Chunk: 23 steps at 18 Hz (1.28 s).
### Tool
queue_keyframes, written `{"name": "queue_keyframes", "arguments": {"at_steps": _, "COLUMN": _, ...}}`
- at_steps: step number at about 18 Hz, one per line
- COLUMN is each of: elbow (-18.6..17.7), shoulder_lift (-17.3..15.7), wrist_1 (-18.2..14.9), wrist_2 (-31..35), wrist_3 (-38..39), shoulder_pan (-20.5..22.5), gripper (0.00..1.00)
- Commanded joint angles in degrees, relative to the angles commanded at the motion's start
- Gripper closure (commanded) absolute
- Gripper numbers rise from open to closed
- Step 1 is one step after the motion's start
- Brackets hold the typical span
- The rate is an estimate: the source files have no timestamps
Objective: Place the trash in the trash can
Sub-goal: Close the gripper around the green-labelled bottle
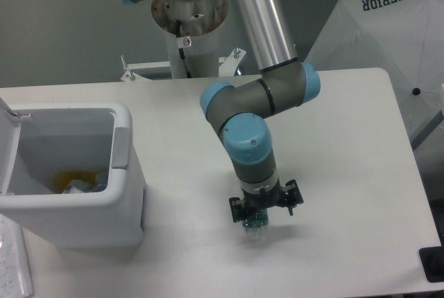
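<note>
The trash in view is one short clear bottle with a dark green label (256, 223), lying on the white table right of centre. My gripper (263, 209) hangs directly over it and hides most of it. Only the green label and the clear lower end show below the wrist. The jaws stand open and spread to the left and right of the bottle. The white trash can (83, 218) stands at the left with its lid swung open, a grey tab on its right rim, and yellow and pale scraps inside. It is well apart from the gripper.
The robot's base column (187, 28) rises at the back of the table. A white fabric panel printed SUPERIOR (388, 28) stands off the right edge. A sheet of paper (12, 263) lies at the bottom left, and a black object (433, 263) sits at the bottom right corner.
</note>
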State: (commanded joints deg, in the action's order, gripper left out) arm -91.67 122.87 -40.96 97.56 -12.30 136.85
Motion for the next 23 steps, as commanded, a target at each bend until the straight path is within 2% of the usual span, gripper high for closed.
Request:
{"name": "queue_keyframes", "arguments": {"at_steps": 16, "elbow": 1.06, "shoulder_lift": 4.22, "wrist_1": 0.09, "wrist_2": 0.79, "wrist_3": 0.35, "shoulder_pan": -0.18, "gripper": 0.00}}
{"name": "queue_keyframes", "arguments": {"at_steps": 23, "elbow": 0.97, "shoulder_lift": 4.57, "wrist_1": 0.00, "wrist_2": 2.46, "wrist_3": 0.26, "shoulder_pan": -0.26, "gripper": 0.02}}
